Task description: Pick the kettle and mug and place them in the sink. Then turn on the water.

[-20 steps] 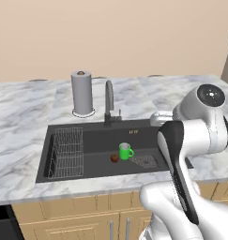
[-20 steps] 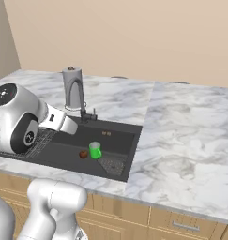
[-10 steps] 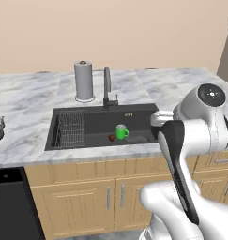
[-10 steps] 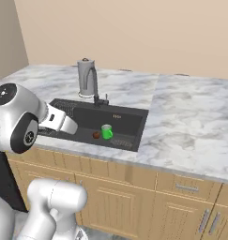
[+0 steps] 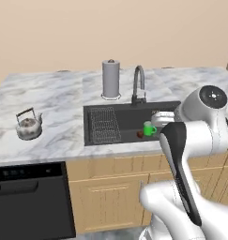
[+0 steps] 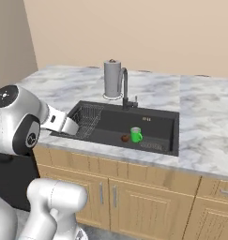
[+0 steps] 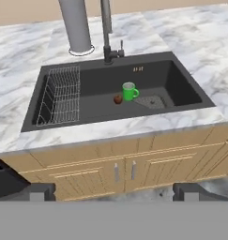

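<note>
The mug [image 7: 129, 91] stands upright on the floor of the sink [image 7: 181, 84], just beside the drain [image 7: 152, 101] and next to a small brown round object [image 7: 117, 99]; its placement there indicates that the mug portion of the task is complete. The kettle [image 5: 28, 125] rests on the marble counter [image 5: 59, 93], well apart from the sink and to its left, with its thin arched handle upright and clear of obstructions, which makes the handle the likely grasp point. The wire rack [image 7: 61, 93] occupies the left part of the basin, so the open floor between rack and mug is the probable spot for setting the kettle down. The faucet [image 5: 139, 84] rises from the back rim of the sink, with the paper-towel roll [image 5: 111, 78] just beside it on the counter; no water stream is visible, so the water step is not yet done. The gripper [image 7: 110, 192] is released and holds nothing: in the hand view its two dark fingertips sit far apart at the bottom corners with only cabinet fronts between them. The hand looks at the sink from a position back from the counter edge. In judgement, the next requirement is to bring the arm within reach of the kettle, which lies to the left of the arm in the left base view.
</note>
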Robot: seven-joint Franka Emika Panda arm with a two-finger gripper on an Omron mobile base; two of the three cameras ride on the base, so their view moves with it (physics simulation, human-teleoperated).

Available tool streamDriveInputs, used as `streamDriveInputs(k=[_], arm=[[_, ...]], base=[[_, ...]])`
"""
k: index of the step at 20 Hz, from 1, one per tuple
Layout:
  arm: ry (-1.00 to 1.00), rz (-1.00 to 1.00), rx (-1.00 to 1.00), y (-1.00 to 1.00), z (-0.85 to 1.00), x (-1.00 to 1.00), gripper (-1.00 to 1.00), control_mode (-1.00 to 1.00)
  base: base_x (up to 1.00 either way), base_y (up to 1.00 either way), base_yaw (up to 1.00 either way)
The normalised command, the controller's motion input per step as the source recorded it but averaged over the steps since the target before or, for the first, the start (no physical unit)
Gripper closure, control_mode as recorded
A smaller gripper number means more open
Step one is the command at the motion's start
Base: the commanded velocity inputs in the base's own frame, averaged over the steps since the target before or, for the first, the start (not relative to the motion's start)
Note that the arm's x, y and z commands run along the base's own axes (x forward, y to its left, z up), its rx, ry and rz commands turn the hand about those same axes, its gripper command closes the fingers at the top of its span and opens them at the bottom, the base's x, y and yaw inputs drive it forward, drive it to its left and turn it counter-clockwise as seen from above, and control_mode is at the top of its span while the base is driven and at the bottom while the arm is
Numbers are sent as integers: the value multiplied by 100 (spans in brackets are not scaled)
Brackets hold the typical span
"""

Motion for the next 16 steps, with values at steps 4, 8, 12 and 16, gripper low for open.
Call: streamDriveInputs(k=[4,8,12,16], arm=[[0,0,0,0,0,0,-100,100],[0,0,0,0,0,0,-100,100],[0,0,0,0,0,0,-100,100],[0,0,0,0,0,0,-100,100]], base=[[3,100,-5],[0,100,-5],[0,97,-5],[2,86,-2]])
